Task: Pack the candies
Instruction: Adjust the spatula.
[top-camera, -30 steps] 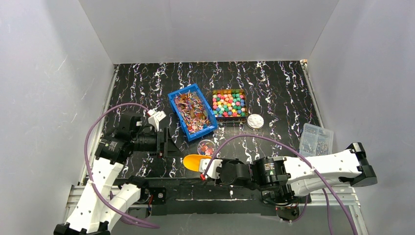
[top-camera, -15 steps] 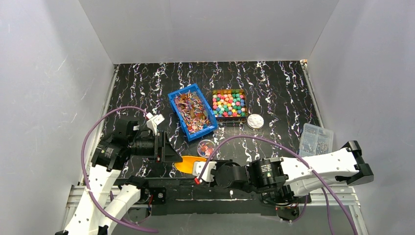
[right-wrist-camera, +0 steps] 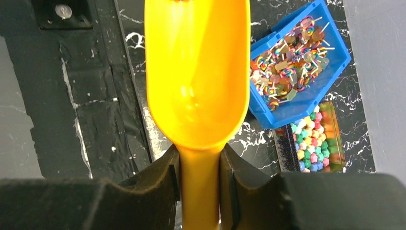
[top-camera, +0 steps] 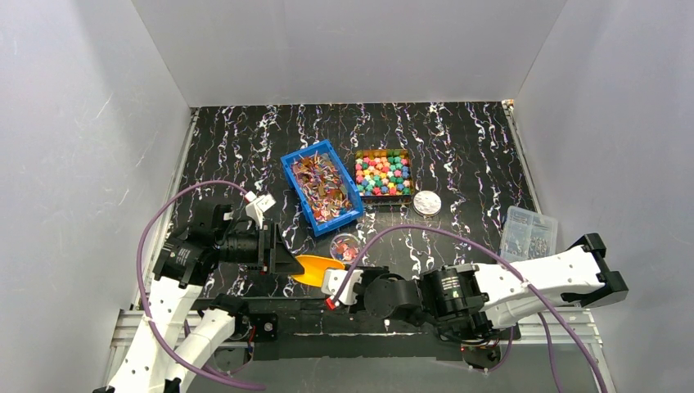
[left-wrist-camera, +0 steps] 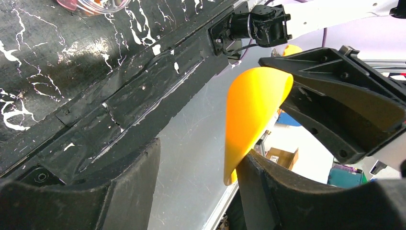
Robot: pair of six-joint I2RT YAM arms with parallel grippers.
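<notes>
The candies [top-camera: 382, 174] fill a clear tray at the back centre, also seen in the right wrist view [right-wrist-camera: 316, 143]. A few more lie in a small round clear cup [top-camera: 344, 246]. My right gripper [top-camera: 334, 282] [right-wrist-camera: 200, 155] is shut on the handle of an empty yellow scoop [top-camera: 315, 268] [right-wrist-camera: 196, 72]. The scoop's bowl [left-wrist-camera: 253, 110] reaches between the jaws of my left gripper [top-camera: 282, 250] [left-wrist-camera: 198, 153]. That gripper is open, and the bowl's rim rests against its right finger with a wide gap to the other.
A blue bin of lollipops [top-camera: 322, 187] stands left of the candy tray. A round lid [top-camera: 426, 202] lies right of the tray, and a clear box of small items [top-camera: 529, 232] sits at the right. Both grippers hang near the table's near edge [left-wrist-camera: 143, 96].
My right arm has carried the scoop leftwards until its bowl entered the left gripper's jaws. The left gripper has drawn back slightly and its jaws have narrowed a little.
</notes>
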